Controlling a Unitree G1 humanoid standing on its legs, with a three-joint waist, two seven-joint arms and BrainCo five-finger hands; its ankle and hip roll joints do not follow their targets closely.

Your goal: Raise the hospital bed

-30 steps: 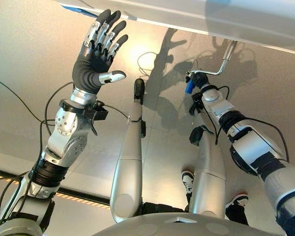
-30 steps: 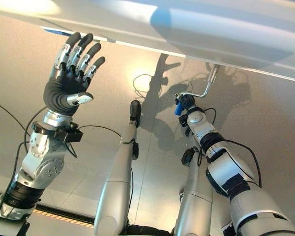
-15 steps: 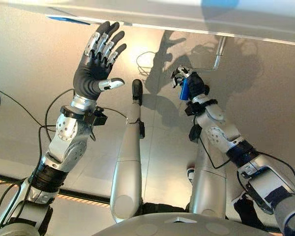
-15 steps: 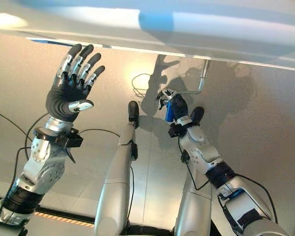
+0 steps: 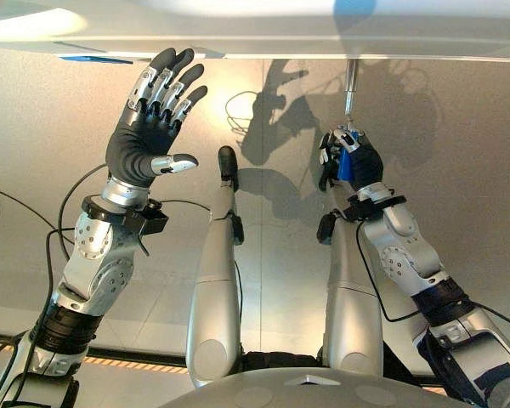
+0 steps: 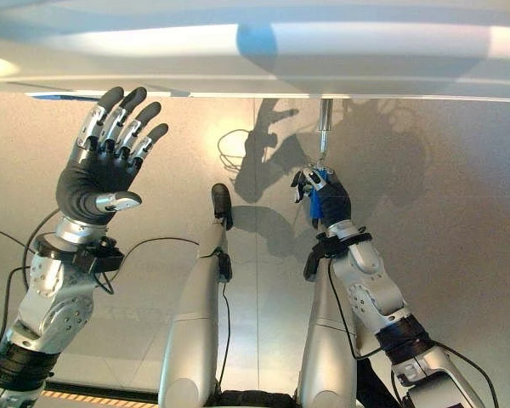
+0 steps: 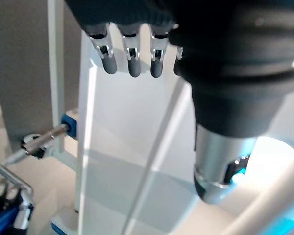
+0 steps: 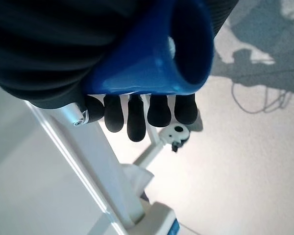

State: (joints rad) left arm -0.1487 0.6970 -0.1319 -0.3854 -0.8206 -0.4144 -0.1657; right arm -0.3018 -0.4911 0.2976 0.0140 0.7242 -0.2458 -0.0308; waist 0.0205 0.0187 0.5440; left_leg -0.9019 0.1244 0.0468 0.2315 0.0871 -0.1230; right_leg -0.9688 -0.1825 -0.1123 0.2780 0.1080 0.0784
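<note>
Since a second ago the crank handle (image 5: 346,161) has swung round from the robot's left of its shaft to almost in line with it, seen from above, and the right hand (image 5: 357,161) has travelled with it, upward. The left hand has barely shifted.

Crank: blue plastic grip, tubular and smooth with an open end, on a thin bent steel rod that runs up into the foot end of the hospital bed (image 5: 255,30). In the left wrist view the same cranked rod (image 7: 19,161) shows its stepped elbow and a blue collar at the frame.

Right hand: fingers (image 8: 137,115) curled tight round the blue grip; dark tips wrap past it.

Left hand (image 5: 144,140): raised, palm out, fingers straight and spread, holding nothing, well apart from the bed edge.

Step in hand, as I judge it: mid-turn of the crank. To do it well, keep the wrist loose enough for the grip to rotate in the hand, follow a full even circle about the shaft axis, avoid pulling outward off the rod.

Bed frame: pale painted panel, flat, hard-edged. Floor (image 5: 459,212): matt beige, smooth.
</note>
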